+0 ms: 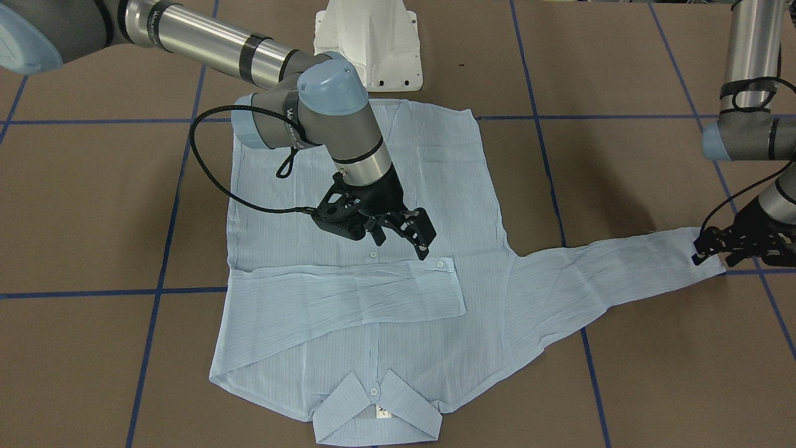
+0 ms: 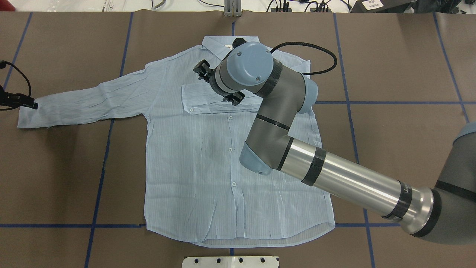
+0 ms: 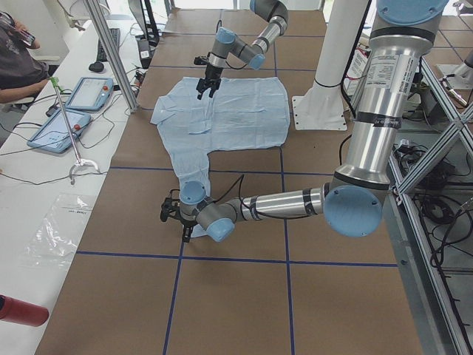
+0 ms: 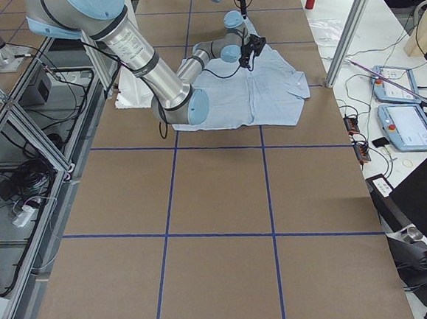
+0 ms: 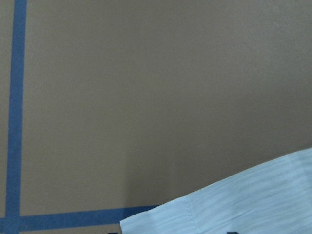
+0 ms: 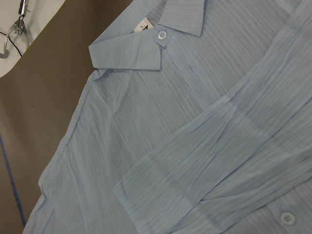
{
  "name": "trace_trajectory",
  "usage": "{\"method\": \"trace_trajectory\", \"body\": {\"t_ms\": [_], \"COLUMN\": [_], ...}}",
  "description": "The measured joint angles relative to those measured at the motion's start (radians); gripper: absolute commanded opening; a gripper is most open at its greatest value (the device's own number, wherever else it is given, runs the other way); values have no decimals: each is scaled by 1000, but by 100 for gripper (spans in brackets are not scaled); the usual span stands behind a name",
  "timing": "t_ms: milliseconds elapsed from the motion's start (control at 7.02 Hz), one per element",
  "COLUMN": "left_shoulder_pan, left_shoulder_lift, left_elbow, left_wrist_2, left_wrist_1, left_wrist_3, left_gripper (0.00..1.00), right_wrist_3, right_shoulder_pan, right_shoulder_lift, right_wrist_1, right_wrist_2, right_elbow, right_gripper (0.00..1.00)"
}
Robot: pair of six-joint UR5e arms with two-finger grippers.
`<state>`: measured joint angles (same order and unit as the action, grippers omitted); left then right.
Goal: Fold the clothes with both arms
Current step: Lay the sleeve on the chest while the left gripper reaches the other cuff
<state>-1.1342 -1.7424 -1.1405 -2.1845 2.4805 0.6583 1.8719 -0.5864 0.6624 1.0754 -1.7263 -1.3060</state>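
Note:
The light-blue striped shirt [image 1: 373, 336] lies flat and buttoned on the brown table, collar [image 1: 376, 410] away from the robot. One sleeve [image 1: 348, 295] is folded across the chest. My right gripper [image 1: 403, 241] hovers open just above that sleeve's cuff [image 1: 444, 280], holding nothing. The other sleeve [image 2: 85, 100] stretches straight out to the side. My left gripper [image 2: 29, 104] sits low at its cuff [image 5: 243, 200], with its fingertips barely showing and apart at the bottom edge of the left wrist view. The right wrist view shows the collar [image 6: 146, 44] and folded cuff [image 6: 161, 180].
The white pedestal base [image 1: 367, 43] stands at the shirt's hem. Blue tape lines [image 1: 168, 205] grid the brown table. A white bench with teach pendants [image 3: 66, 111] and a seated person [image 3: 18, 59] runs along the table's far side.

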Motion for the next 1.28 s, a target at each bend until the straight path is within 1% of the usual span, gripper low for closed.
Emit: {"method": "trace_trajectory", "body": {"t_ms": [142,285,427,570,855,997,1140,1282], "left_shoulder_pan": [2,3,3,3,4,3,4,8], "left_shoulder_lift": [1,3,4,6,5,2,-11,-50], "left_elbow": [0,1,0,-4,-27,-86,-170,-260], "left_wrist_2": [0,0,0,-1,-5,-27,-64,-92], "left_wrist_1": [0,0,0,1,-1,-20,-65,-134], "left_wrist_3": [0,0,2,15,44,68,126,216], "left_gripper": [55,34,2,0,0,0,0,0], "right_wrist_3": [0,0,1,2,1,-1,-3,-25], "right_shoulder_pan": [0,0,0,0,0,-1,-9,-27], "right_shoulder_lift": [2,3,4,8,28,48,98,181], "right_wrist_1": [0,0,0,-1,-2,-2,-2,-5], "right_wrist_2": [0,0,1,1,0,-1,-5,-14], "right_elbow": [-2,-4,-6,-9,-30,-57,-117,-201], "right_gripper": [100,100,100,100,100,100,100,100]}}
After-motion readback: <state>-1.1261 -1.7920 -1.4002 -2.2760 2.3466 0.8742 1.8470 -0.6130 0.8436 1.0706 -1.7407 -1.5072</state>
